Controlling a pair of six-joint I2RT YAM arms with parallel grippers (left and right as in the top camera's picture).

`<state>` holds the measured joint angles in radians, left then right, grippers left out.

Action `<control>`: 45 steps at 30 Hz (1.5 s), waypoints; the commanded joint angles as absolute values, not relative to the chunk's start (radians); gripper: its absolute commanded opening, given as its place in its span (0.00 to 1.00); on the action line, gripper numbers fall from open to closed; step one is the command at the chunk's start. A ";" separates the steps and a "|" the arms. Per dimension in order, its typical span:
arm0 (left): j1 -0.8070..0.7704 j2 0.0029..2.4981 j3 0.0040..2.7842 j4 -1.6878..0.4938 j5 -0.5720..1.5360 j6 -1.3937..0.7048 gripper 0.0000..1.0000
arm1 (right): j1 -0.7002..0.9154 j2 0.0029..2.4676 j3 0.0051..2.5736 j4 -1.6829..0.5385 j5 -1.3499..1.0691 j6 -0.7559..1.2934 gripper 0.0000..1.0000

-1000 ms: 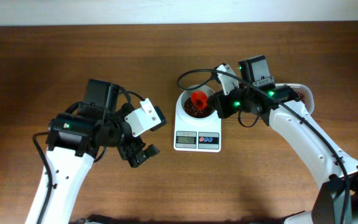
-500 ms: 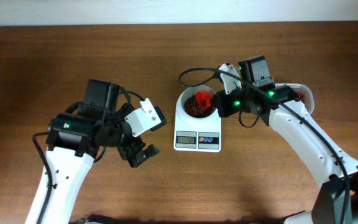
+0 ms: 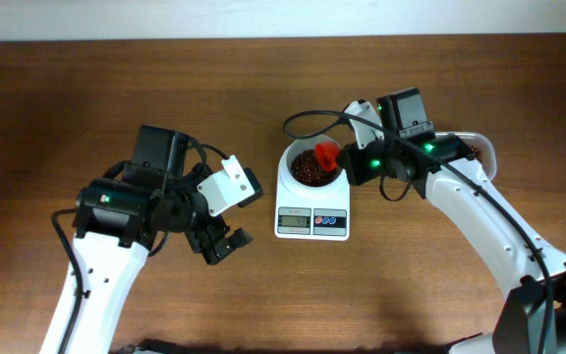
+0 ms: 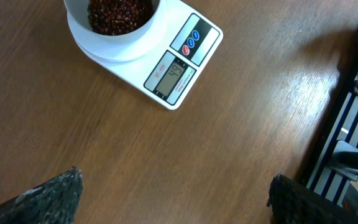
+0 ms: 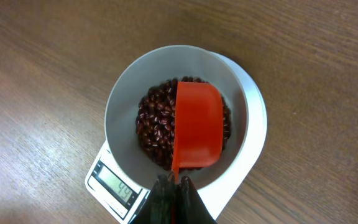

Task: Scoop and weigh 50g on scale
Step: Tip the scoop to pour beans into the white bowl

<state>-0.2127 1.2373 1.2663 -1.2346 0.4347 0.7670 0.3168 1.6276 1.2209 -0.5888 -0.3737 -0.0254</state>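
The white scale stands mid-table with its round bowl holding a heap of dark red-brown beans. My right gripper is shut on the handle of a red scoop, which hangs tilted over the bowl's right side. In the right wrist view the scoop covers part of the beans, with my right gripper just below it. The grey display reads 49. My left gripper hovers open over bare wood left of the scale, nothing between its fingertips.
A clear tub sits at the right, mostly hidden behind my right arm. A black cable loops above the bowl. In the left wrist view the table's edge runs down the right side.
The red scoop has slid rightwards from the bowl's middle to its right rim, uncovering more beans. My left arm has not moved.
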 commanded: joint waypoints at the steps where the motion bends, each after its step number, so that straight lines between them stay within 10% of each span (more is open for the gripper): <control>1: -0.209 1.236 1.280 -1.236 0.449 0.784 0.99 | 0.321 1.612 1.238 -0.573 -0.392 -0.002 0.04; 45: -0.209 1.236 1.280 -1.236 0.449 0.784 0.99 | 0.319 1.615 1.238 -0.595 -0.448 -0.010 0.04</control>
